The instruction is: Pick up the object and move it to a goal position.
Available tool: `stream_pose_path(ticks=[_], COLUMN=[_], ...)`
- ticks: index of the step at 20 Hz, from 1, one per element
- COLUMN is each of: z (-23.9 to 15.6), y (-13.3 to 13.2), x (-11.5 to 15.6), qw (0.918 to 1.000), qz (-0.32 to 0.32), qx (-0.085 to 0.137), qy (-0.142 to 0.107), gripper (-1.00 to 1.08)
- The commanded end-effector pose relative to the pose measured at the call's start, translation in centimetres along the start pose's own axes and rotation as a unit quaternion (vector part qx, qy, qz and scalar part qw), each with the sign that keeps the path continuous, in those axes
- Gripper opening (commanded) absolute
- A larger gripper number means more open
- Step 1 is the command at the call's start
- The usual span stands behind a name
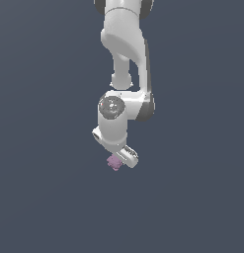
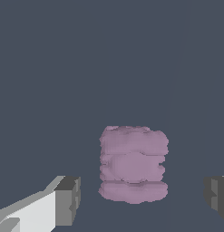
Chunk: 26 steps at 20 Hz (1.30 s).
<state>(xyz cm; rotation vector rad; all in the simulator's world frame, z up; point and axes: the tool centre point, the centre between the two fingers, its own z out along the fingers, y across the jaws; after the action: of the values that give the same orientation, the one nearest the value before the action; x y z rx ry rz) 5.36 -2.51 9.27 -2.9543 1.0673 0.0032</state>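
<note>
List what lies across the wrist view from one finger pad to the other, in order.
Grey finger pad on the white finger → gap → lumpy pale purple-pink block → gap → second grey finger pad. The gripper is open around the block.

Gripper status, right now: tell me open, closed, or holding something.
Gripper: open. Its fingers stand apart on either side of the pink block, with a gap on each side; not gripping it.
</note>
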Motion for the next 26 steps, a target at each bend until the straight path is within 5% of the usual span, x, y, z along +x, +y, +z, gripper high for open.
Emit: stream_pose_path(ticks=[1,22,23,26], z=[0.1,5.2,5.2,5.2], y=[0.0,0.0,0.0,0.0], x=[0.2,0.2,0.2,0.2], qw=[1.0000,1.0000,1.0000,1.0000], qz=[0.008,0.010,0.010,0.010], qx=[0.000,0.000,0.000,0.000], qy=[0.001,0.001,0.001,0.001], gripper=[1.00,1.00,-1.00,-1.00])
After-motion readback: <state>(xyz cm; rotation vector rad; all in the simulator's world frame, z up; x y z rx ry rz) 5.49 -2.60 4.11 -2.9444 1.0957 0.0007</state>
